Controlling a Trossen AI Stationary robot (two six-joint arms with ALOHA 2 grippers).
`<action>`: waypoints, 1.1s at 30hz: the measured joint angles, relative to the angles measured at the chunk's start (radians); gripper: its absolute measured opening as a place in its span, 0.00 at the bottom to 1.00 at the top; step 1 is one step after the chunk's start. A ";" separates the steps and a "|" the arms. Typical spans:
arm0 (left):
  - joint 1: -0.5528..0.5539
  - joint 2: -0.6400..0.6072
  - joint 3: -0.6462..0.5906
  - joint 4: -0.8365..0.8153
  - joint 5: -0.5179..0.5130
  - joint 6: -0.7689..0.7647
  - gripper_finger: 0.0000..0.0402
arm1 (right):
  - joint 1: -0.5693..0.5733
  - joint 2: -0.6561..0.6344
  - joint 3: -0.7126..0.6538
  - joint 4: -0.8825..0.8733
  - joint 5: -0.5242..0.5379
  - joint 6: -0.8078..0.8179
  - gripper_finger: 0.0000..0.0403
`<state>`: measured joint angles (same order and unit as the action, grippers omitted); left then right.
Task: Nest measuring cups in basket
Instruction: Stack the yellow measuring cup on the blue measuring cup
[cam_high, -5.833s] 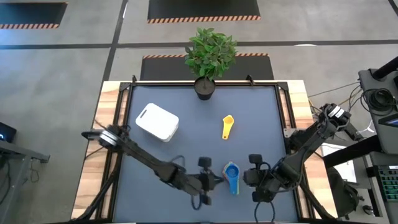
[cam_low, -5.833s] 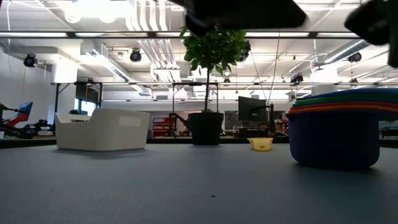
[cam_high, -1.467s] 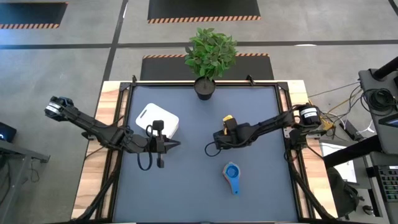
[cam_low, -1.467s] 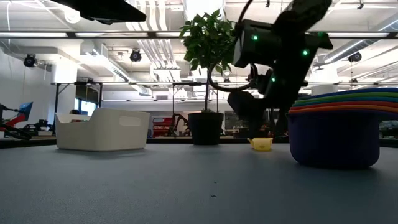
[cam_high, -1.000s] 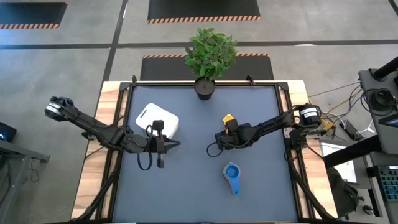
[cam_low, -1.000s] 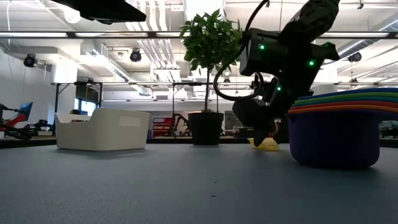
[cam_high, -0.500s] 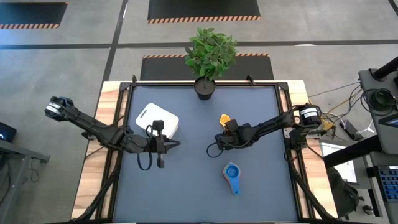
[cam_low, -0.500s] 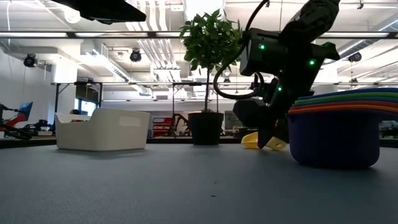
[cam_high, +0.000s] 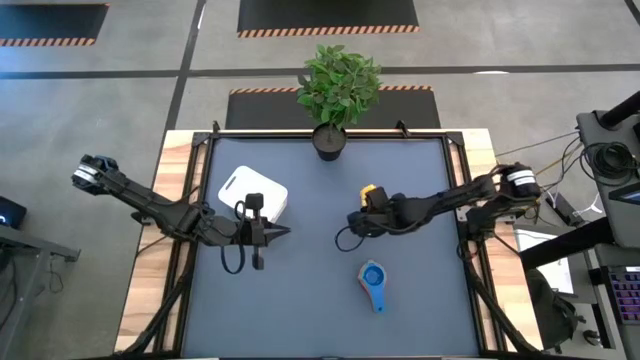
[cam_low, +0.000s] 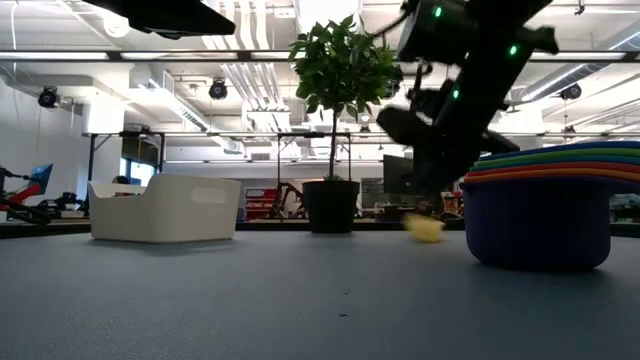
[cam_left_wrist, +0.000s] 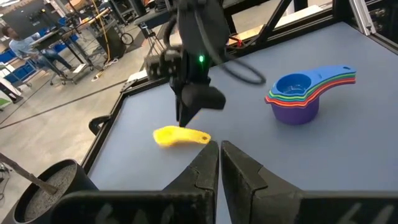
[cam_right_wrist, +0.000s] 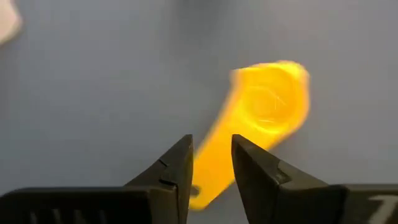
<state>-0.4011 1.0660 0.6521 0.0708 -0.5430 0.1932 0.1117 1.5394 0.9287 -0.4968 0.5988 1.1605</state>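
Right gripper (cam_right_wrist: 210, 163) part open above yellow cup's handle, mid-table, open mat all around. Left gripper (cam_left_wrist: 219, 163) clenched empty beside the basket (cam_high: 252, 194).

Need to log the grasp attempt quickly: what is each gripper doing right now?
Left gripper: shut, empty, near the basket.
Right gripper: jaws partly closed above the yellow cup's handle; not gripping it.
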 joint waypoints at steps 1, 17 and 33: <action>0.000 0.000 0.000 0.000 0.000 0.000 0.00 | 0.007 -0.019 0.000 0.000 -0.001 -0.005 0.23; 0.000 0.000 0.000 0.007 0.000 0.000 0.00 | 0.069 -0.071 0.000 -0.001 0.040 0.039 0.14; -0.001 0.000 0.000 0.008 0.000 0.002 0.00 | -0.054 0.099 -0.001 -0.033 0.056 0.129 0.76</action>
<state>-0.4023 1.0664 0.6521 0.0788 -0.5428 0.1957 0.0582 1.6384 0.9279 -0.5293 0.6552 1.2896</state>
